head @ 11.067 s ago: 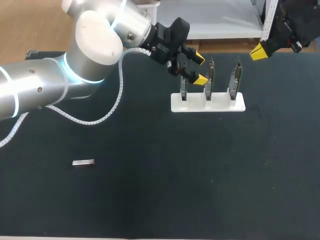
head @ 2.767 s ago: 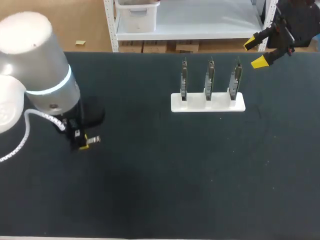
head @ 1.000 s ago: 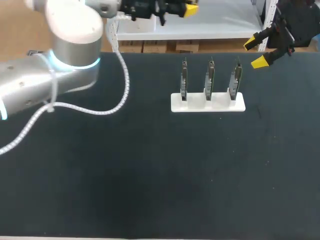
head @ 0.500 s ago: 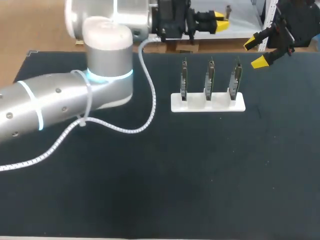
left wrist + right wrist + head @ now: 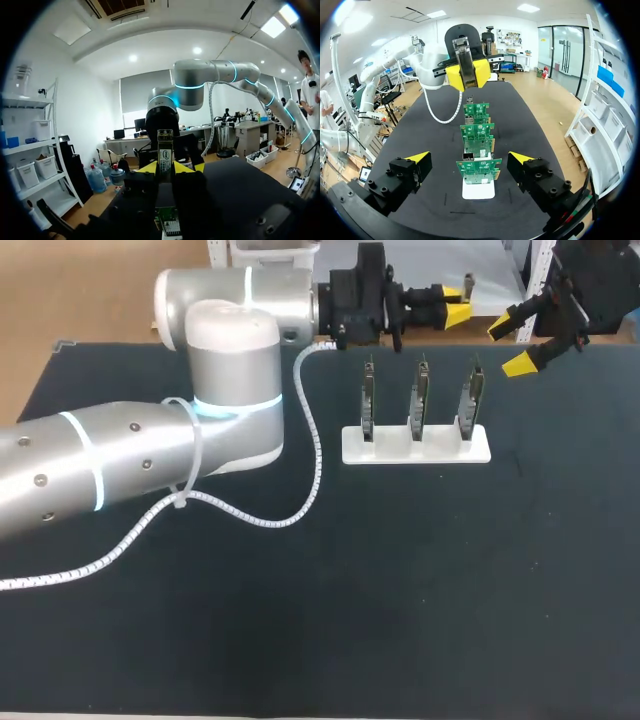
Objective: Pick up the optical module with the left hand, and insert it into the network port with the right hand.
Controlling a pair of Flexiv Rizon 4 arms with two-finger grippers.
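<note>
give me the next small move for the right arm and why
Probably hold the open right gripper still while the left one brings over the optical module: the left gripper is shut on it and holds it facing the right one, which must take it before inserting.

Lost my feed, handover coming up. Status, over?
Left tool shut on module, raised above the boards, close to right tool. Right tool open, empty. Three boards upright in stand, ahead of right tool.

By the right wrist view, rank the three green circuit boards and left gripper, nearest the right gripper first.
1. Left gripper holding silver optical module, raised above the boards.
2. Nearest green circuit board, directly ahead.
3. Middle green circuit board, behind it.
4. Last green circuit board, farther back.
</note>
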